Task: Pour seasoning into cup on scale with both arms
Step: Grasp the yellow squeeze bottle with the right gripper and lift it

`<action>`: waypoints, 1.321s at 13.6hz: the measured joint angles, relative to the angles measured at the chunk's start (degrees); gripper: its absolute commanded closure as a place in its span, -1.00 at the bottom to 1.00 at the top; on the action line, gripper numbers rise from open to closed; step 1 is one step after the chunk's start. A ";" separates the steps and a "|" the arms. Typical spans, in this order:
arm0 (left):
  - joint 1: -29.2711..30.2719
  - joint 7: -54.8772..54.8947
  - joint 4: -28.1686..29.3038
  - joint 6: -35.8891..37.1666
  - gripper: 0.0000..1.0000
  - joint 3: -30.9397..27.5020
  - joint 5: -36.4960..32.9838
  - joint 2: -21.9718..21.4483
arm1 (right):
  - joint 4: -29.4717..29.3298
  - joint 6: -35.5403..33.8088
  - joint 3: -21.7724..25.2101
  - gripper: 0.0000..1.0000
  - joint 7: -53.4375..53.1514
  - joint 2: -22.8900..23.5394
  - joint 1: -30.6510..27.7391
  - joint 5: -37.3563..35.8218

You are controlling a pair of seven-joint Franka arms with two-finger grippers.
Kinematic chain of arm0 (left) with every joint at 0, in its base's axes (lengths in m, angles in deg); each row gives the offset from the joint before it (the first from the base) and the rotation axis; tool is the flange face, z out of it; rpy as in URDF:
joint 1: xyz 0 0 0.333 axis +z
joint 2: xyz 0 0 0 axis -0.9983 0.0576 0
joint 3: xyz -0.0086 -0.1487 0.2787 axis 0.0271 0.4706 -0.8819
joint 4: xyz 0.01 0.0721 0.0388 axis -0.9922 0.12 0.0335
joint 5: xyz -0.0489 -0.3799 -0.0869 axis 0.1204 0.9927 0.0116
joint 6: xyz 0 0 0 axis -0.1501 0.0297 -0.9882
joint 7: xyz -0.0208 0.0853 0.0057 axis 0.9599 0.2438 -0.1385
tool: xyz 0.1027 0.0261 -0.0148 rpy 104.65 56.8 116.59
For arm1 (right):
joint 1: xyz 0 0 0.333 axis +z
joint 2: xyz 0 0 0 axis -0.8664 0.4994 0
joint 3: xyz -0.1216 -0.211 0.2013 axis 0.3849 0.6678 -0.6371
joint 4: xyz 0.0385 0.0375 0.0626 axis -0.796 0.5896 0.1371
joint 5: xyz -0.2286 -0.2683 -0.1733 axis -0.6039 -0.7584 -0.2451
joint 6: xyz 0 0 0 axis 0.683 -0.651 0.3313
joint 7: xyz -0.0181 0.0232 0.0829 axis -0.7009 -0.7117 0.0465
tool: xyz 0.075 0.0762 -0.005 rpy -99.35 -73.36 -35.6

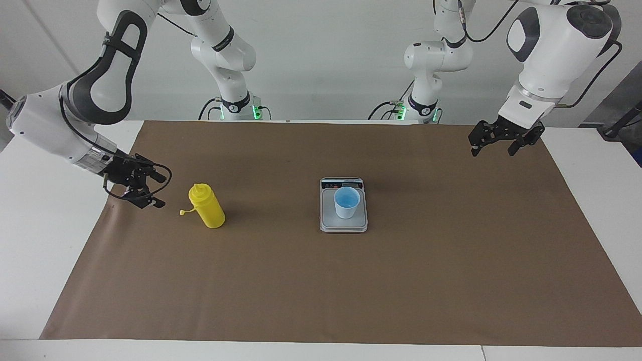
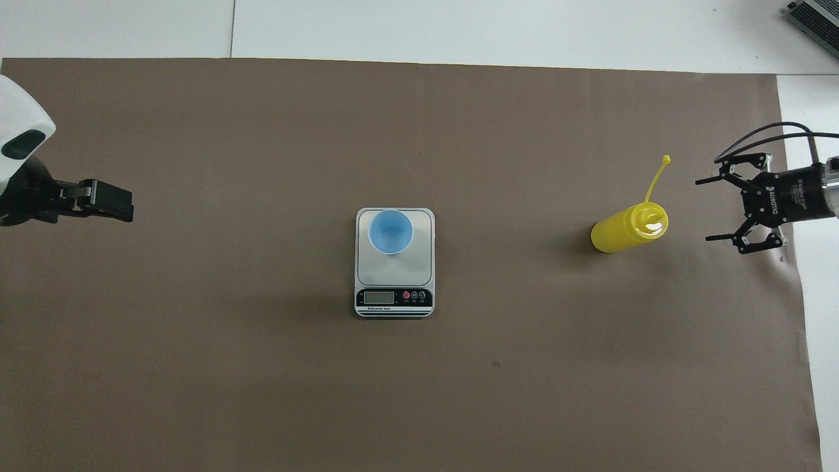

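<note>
Seasoning (image 2: 628, 228) upright on counter (image 2: 262, 393), toward right arm's end, at 3 o'clock of scale (image 2: 394, 262) in overhead view.

Right end effector (image 2: 724, 208) beside it, spread wide, empty.

Likely light, squeezable, slick; grip mid-body gently.

Cup (image 2: 390, 231) on scale.

Left end effector (image 1: 494, 145) waiting, empty, wide open.

Both pictures are bright and evenly lit, with soft light that seems to come from above, and nothing looks blurry from the middle out to the edges and corners of the brown paper mat (image 1: 321, 281) on the white table (image 1: 45, 240). Shadows are small and faint: the yellow plastic squeeze bottle (image 2: 629, 229) has a soft dark patch on the mat right beside it, and the flat silver-grey kitchen scale (image 2: 395, 288) has only a thin dim edge around it. There is no strong glare, only a pale shine on the white jointed robot arms (image 1: 551, 45) and small green lights glowing at their bases near the table's edge.
</note>
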 measured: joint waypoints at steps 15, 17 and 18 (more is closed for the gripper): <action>0.88 0.23 0.11 0.81 -1.00 0.28 0.01 -1.81 | 3.83 -3.37 -0.96 -1.00 -0.05 4.69 1.73 17.20; 0.90 0.23 0.10 0.81 -1.00 0.06 0.01 -1.96 | 4.76 -2.54 -0.96 -1.00 -0.04 4.69 2.44 17.37; 0.90 0.23 0.10 0.84 -1.00 0.00 0.01 -2.00 | 5.34 -2.46 -0.96 -0.97 -0.04 4.68 2.67 17.60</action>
